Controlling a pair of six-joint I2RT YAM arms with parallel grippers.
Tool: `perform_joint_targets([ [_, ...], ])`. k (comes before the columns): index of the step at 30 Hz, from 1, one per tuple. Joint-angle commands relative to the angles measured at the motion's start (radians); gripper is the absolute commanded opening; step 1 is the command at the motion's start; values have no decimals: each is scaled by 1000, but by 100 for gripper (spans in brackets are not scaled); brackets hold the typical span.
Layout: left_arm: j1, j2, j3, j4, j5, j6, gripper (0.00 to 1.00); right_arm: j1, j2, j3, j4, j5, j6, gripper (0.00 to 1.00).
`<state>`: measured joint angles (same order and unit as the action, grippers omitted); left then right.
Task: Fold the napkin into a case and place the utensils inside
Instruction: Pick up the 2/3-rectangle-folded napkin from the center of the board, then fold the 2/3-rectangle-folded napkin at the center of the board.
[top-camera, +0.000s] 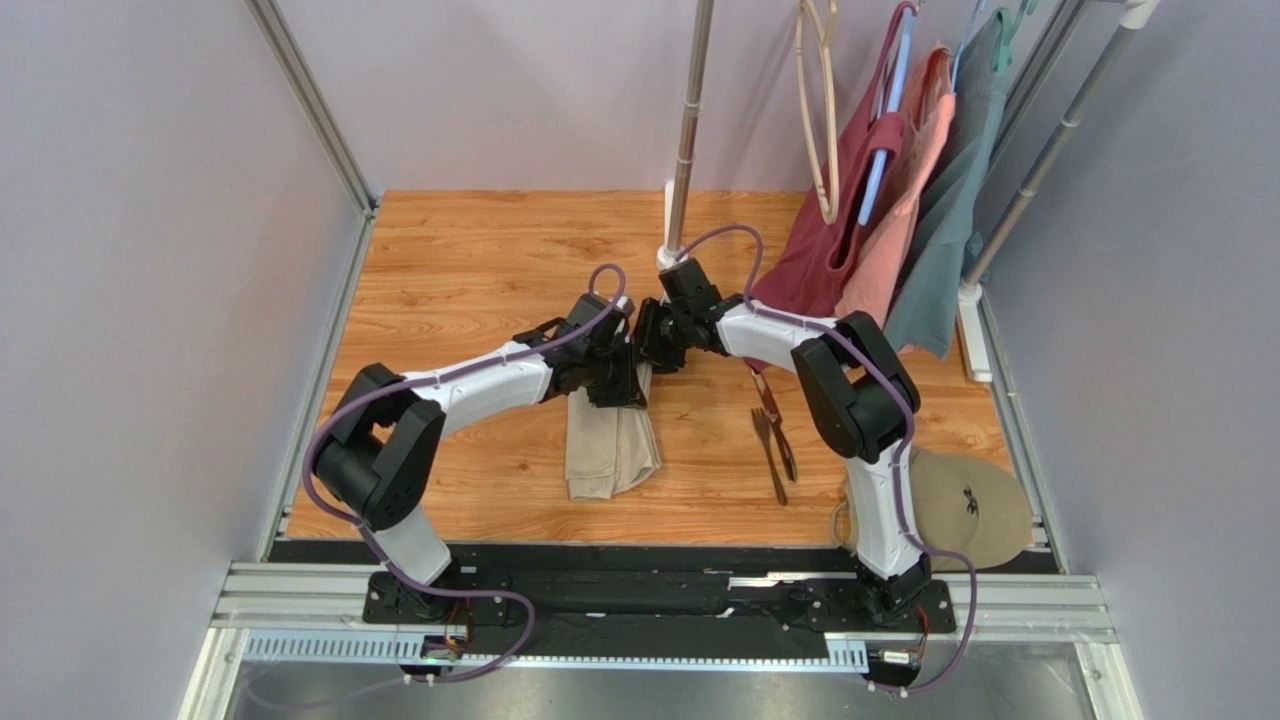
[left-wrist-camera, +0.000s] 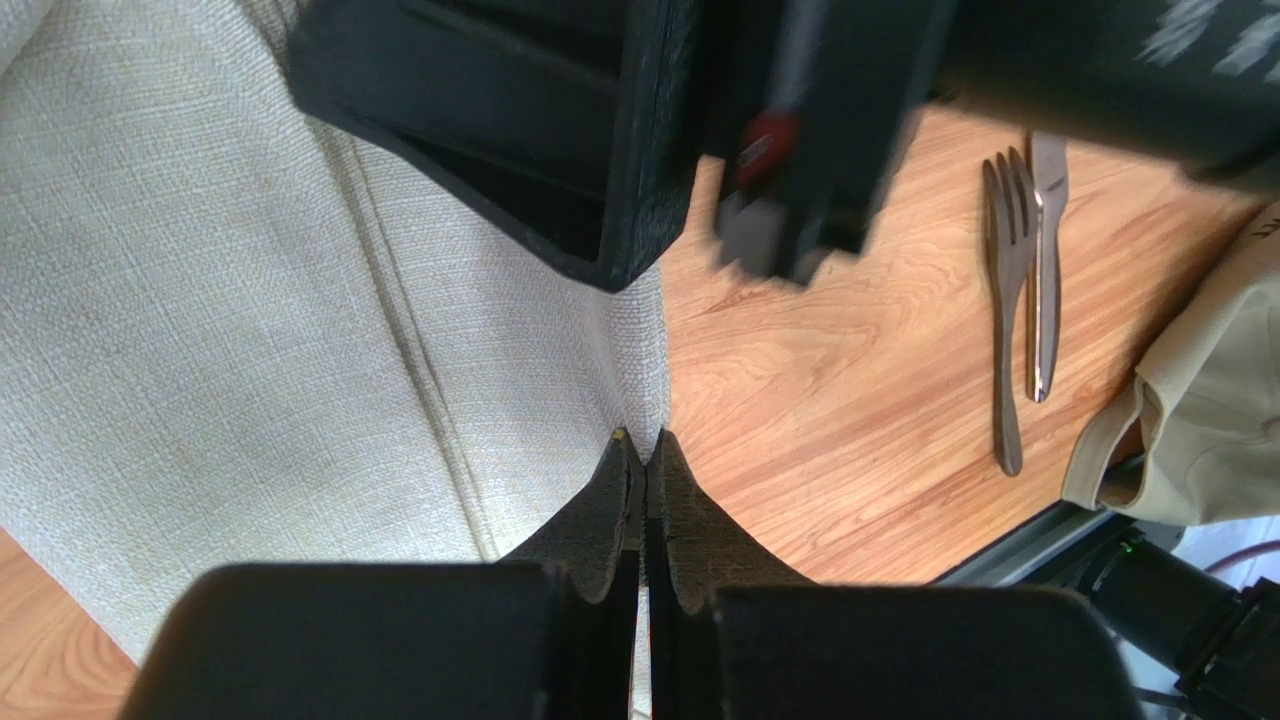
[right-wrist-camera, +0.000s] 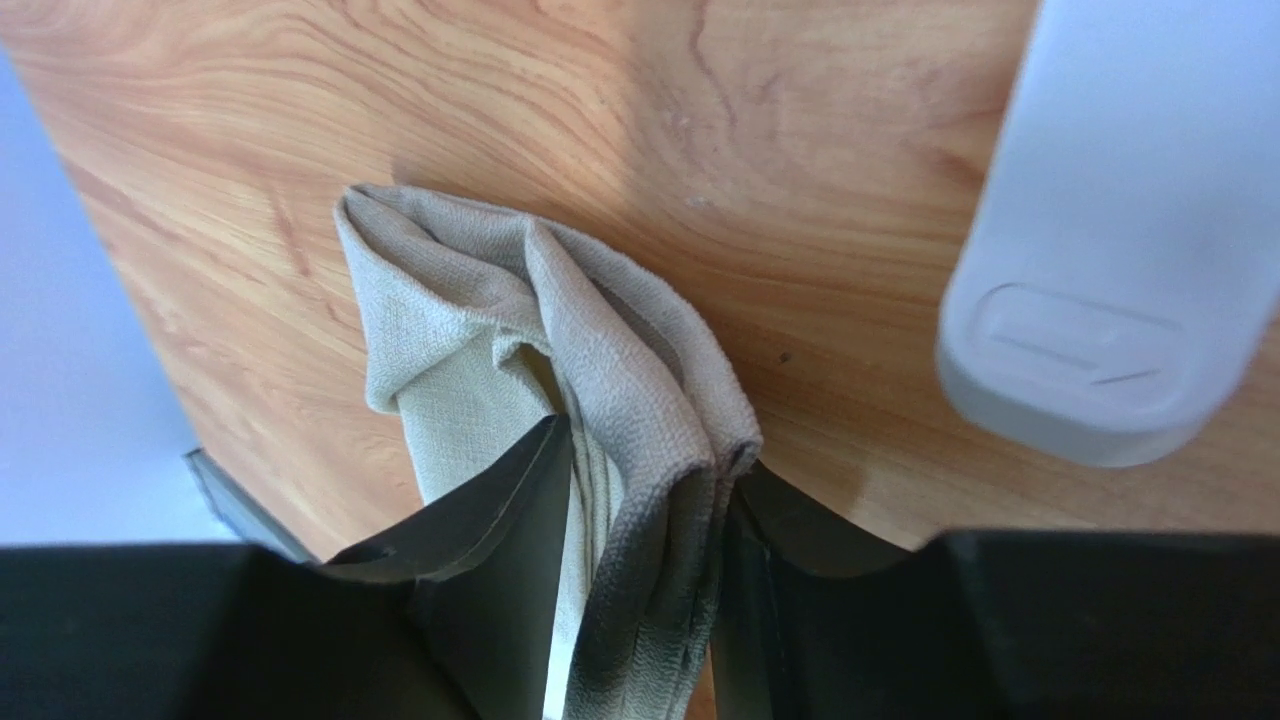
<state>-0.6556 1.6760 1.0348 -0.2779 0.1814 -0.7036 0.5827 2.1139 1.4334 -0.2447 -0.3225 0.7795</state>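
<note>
Wood tabletop (top-camera: 451, 270), grey walls (top-camera: 150, 225); left pincer (left-wrist-camera: 642, 447) closed, right pincer (right-wrist-camera: 649, 453) pinching napkin (right-wrist-camera: 451, 300).

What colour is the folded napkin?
Plain beige-tan napkin, no pattern; the right wrist view shows it best.

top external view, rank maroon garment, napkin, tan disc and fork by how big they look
1. maroon garment
2. napkin and tan disc: about alike, so not ranked against each other
3. fork
</note>
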Motion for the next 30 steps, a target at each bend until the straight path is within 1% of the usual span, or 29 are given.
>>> perform_joint_targets([
  [1, 2, -47, -25, 81, 36, 29, 0, 42, 29, 88, -139, 134, -68, 22],
  [2, 2, -50, -35, 103, 38, 27, 0, 49, 35, 107, -196, 181, -75, 10],
  [4, 2, -64, -62, 118, 30, 26, 2, 58, 58, 182, -275, 230, -94, 0],
  [5, 2, -73, -70, 126, 24, 26, 9, 66, 61, 202, -336, 279, -95, 0],
  [7, 2, -96, -100, 138, 3, 29, 16, 75, 58, 228, -369, 321, -92, 0],
  [8, 1, -105, -110, 144, -9, 24, 27, 81, 69, 240, -413, 377, -83, 0],
  [10, -1, -134, -139, 152, -40, 12, 42, 86, 90, 309, -508, 399, -79, 0],
  [11, -4, -143, -148, 163, -51, 7, 49, 94, 104, 337, -540, 424, -72, 0],
  [12, -12, -153, -157, 167, -72, -2, 53, 97, 124, 355, -563, 436, -72, 0],
  [14, -32, -177, -176, 157, -115, -8, 59, 104, 132, 377, -599, 468, -68, 0],
  [16, -84, -188, -162, 112, -236, -23, 63, 103, 129, 372, -613, 477, -46, 0],
  [17, -101, -187, -156, 89, -261, -22, 64, 106, 127, 372, -616, 490, -40, 0],
  [18, -120, -182, -145, 71, -305, -22, 65, 106, 127, 375, -619, 490, -36, 0],
  [20, -170, -159, -107, 39, -341, -19, 68, 106, 132, 404, -645, 497, -29, 0],
  [23, -240, -128, -44, 0, -433, 22, 70, 105, 139, 424, -663, 491, -26, 0],
  [24, -268, -122, -26, -3, -491, 48, 73, 106, 139, 430, -673, 485, -25, 0],
  [25, -271, -107, -18, -7, -511, 52, 90, 108, 136, 435, -686, 485, -16, 0],
  [28, -272, -82, 14, -12, -502, 85, 90, 109, 130, 432, -691, 478, 6, 0],
  [29, -272, -79, 13, 24, -491, 98, 90, 108, 135, 433, -696, 476, 12, 0],
  [30, -272, -76, 24, 28, -497, 96, 99, 106, 138, 446, -706, 476, 20, 0],
])
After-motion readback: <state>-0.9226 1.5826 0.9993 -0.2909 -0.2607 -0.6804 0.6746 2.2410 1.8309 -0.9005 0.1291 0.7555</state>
